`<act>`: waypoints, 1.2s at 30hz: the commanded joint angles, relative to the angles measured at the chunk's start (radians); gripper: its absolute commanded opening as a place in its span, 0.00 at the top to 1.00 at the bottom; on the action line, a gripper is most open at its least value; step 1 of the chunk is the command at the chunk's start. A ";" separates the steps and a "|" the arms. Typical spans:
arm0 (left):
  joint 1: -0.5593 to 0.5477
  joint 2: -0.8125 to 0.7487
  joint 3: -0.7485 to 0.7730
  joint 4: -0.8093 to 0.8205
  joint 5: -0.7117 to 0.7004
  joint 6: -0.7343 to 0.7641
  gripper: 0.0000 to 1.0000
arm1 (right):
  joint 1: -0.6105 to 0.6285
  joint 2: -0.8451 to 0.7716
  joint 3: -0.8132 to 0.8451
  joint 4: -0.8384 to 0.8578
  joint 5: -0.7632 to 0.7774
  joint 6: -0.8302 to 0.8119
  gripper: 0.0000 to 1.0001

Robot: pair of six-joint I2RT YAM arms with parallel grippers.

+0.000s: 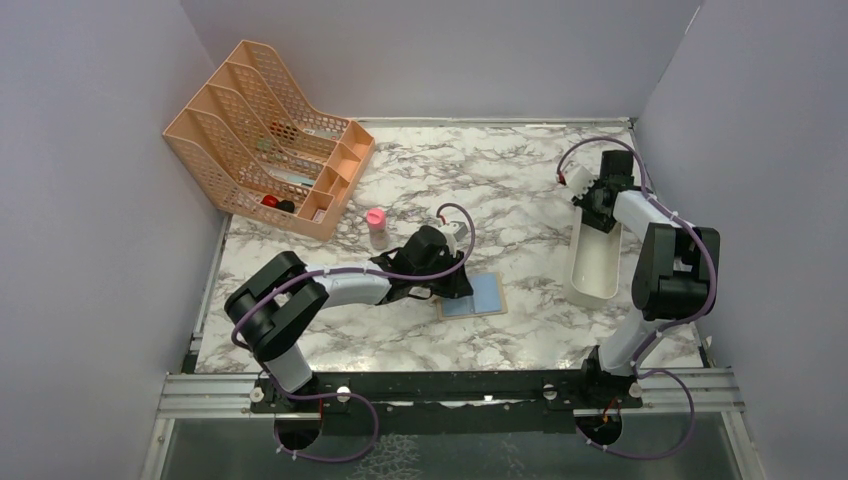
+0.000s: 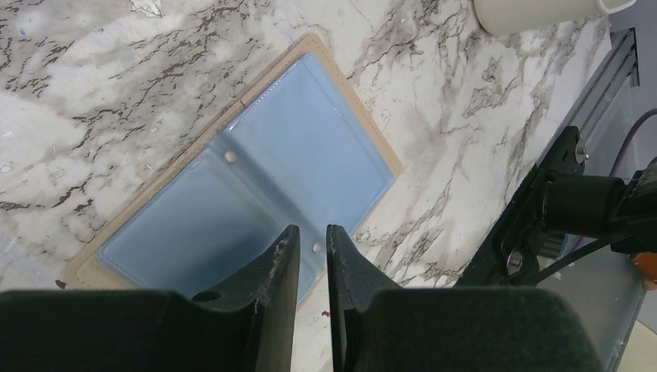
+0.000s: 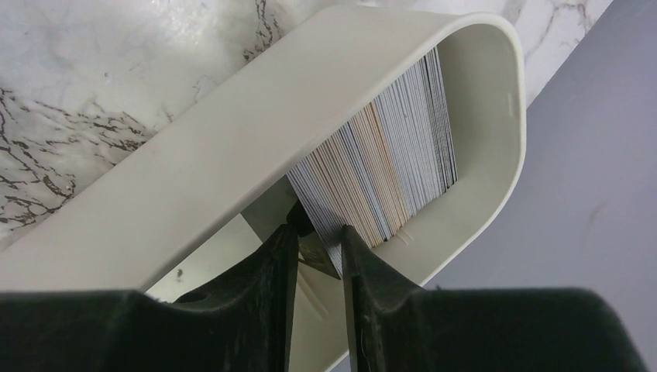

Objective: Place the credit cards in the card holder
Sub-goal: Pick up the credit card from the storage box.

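- Left gripper (image 2: pixel 310 236): slim gap, empty, tips over the open tan, blue-lined card holder (image 2: pixel 310 147).
- Right gripper (image 3: pixel 319 232): fingers straddle the front of the upright greyish credit cards (image 3: pixel 387 170) inside a white oblong tray (image 3: pixel 232 147); grip unclear.

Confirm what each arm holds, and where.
Right gripper: jaws straddle a corner of the front credit card in the tray; clamp unclear. Left gripper: over the open card holder, nothing visibly held.
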 commanded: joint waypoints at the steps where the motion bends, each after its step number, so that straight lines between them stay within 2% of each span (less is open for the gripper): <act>1: -0.001 0.014 -0.004 0.053 0.043 -0.010 0.77 | -0.007 -0.031 0.023 0.082 0.020 0.023 0.72; 12: -0.002 0.007 -0.010 0.058 0.041 -0.010 0.77 | -0.006 -0.047 0.055 0.048 0.037 0.046 0.81; 19: -0.001 0.002 -0.010 0.060 0.045 -0.010 0.77 | -0.006 -0.058 0.047 0.058 0.047 0.059 0.92; 21: -0.001 0.000 -0.010 0.059 0.046 -0.011 0.77 | -0.006 -0.064 0.051 0.052 0.054 0.066 0.99; 25: -0.001 -0.008 -0.023 0.062 0.042 -0.014 0.77 | -0.005 -0.087 0.055 0.030 0.013 0.080 0.99; 29: -0.001 -0.008 -0.021 0.061 0.044 -0.015 0.77 | -0.004 -0.108 0.073 -0.093 -0.033 0.132 0.99; 36: -0.001 -0.016 -0.016 0.040 0.036 -0.005 0.77 | 0.000 -0.095 0.090 -0.130 -0.004 0.166 0.99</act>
